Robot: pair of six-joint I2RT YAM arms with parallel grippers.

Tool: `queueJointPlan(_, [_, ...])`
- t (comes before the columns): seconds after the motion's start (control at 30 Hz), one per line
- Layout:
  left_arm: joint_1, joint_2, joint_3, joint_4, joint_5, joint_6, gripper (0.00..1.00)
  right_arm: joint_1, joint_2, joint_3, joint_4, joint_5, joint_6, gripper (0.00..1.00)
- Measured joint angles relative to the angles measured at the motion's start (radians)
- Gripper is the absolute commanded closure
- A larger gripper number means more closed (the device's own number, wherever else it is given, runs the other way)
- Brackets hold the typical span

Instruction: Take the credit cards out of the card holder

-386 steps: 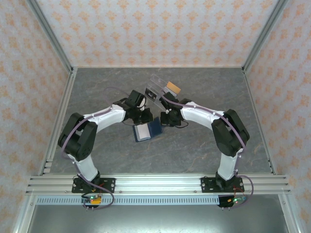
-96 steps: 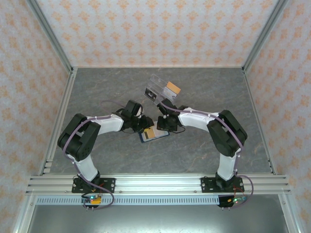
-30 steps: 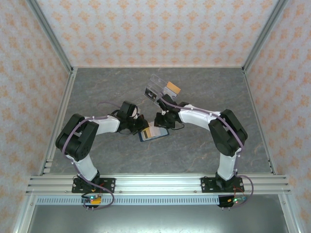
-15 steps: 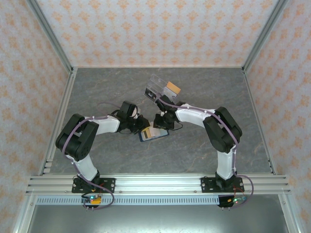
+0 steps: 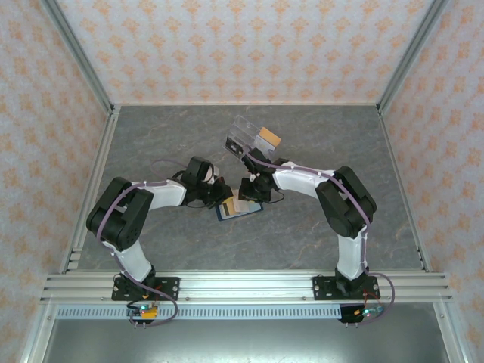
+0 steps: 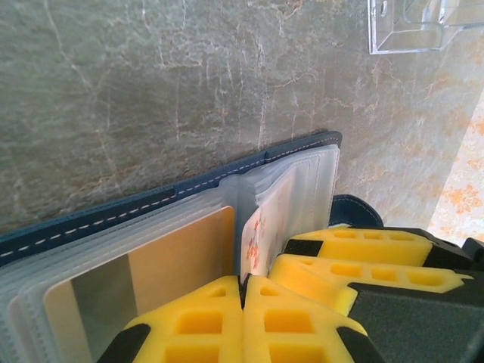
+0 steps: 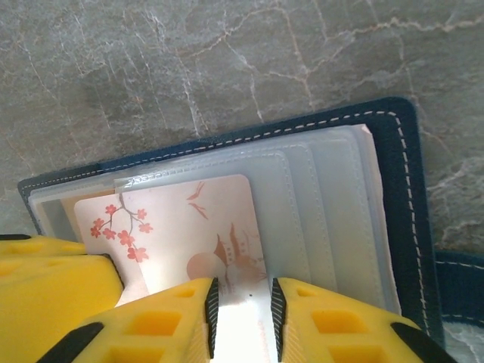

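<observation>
Card holder [image 5: 240,209] lies open on the grey, marble-veined table [image 5: 151,144], at mid-table between the two wrists. The cover is navy and leather-like, with white stitching along the edge. Inside is a fan of frosted clear sleeves [image 7: 333,204] with rounded corners. Right gripper [image 7: 242,314]: yellow ribbed pads parted over the lower edge of a whitish card [image 7: 181,227], which is glossy and printed with a red blossom branch, two birds and a pale disc. Left gripper [image 6: 243,287]: jaws together, pads resting on the sleeves beside an orange-tan card [image 6: 181,253] that has a grey stripe. Clear acrylic box [image 6: 408,26] stands apart, farther back.
</observation>
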Motion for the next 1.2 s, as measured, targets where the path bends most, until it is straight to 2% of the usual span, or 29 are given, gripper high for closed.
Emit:
queueJointPlan(0.23, [0.033, -0.098, 0.0, -0.129, -0.037, 0.075, 1.0, -0.01, -0.006, -0.002, 0.002, -0.015, -0.004, 0.68])
queueJointPlan(0.47, [0.062, -0.2, 0.043, -0.309, -0.114, 0.171, 1.0, -0.061, -0.13, -0.025, 0.024, -0.09, -0.031, 0.52])
queueJointPlan(0.67, [0.083, -0.285, 0.109, -0.394, -0.135, 0.203, 1.0, -0.101, -0.233, -0.045, 0.137, -0.18, 0.004, 0.4])
queueJointPlan(0.97, [0.09, -0.373, 0.167, -0.354, -0.118, 0.155, 1.0, -0.139, -0.236, -0.112, 0.37, -0.33, 0.146, 0.23])
queueJointPlan(1.2, [0.098, -0.373, 0.167, -0.217, -0.059, 0.038, 1.0, -0.162, -0.236, -0.129, 0.574, -0.43, 0.291, 0.23])
